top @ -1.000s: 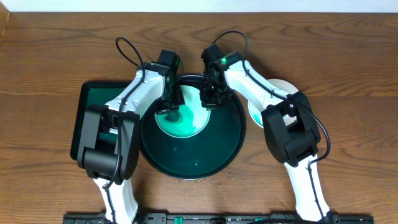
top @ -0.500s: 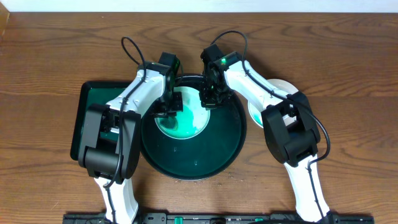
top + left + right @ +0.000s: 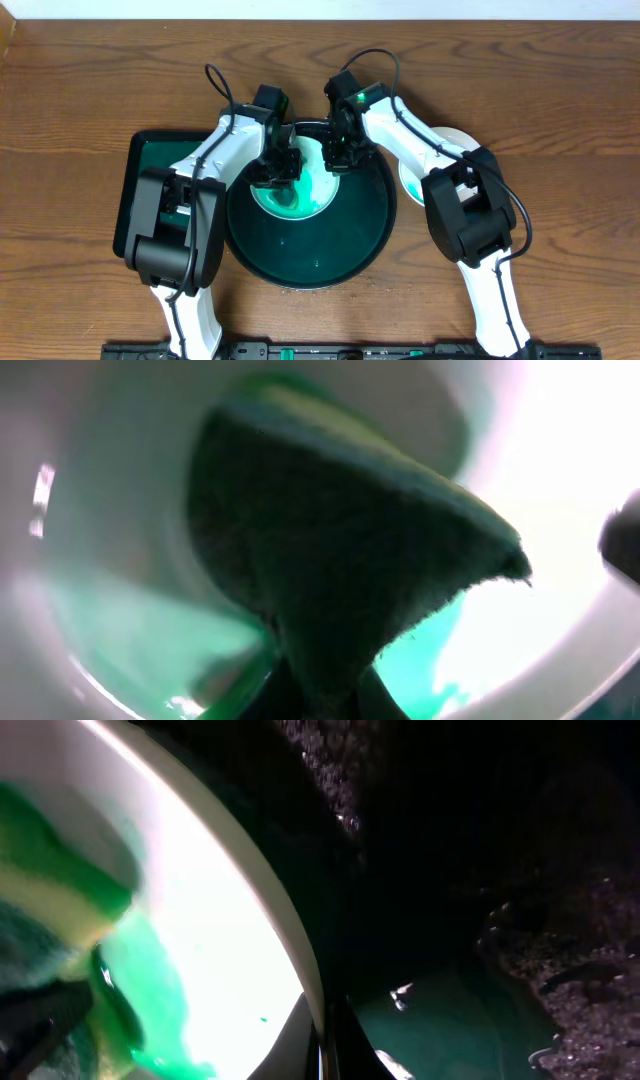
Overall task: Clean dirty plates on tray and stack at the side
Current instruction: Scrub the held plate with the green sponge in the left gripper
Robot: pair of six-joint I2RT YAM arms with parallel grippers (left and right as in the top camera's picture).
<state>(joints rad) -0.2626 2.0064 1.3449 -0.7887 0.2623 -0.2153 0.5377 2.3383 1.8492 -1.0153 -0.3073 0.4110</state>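
Observation:
One plate (image 3: 305, 192), white with a wet green smear, lies in the back half of the round black tray (image 3: 310, 270). My left gripper (image 3: 276, 172) is shut on a dark green sponge (image 3: 340, 560) and presses it onto the plate (image 3: 560, 460). My right gripper (image 3: 338, 160) is shut on the plate's right rim; in the right wrist view its jaws (image 3: 325, 1042) pinch the white rim of the plate (image 3: 230, 910), one finger inside and one outside over the tray floor (image 3: 480, 1010). The sponge (image 3: 50, 910) shows at that view's left edge.
A rectangular dark green tray (image 3: 148, 190) lies left of the round one, partly under my left arm. A white plate (image 3: 455, 140) rests on the table to the right, mostly hidden by my right arm. Suds and droplets dot the tray floor.
My left gripper has slid the sponge a little to the right across the plate. The right gripper has kept its hold on the rim without moving.

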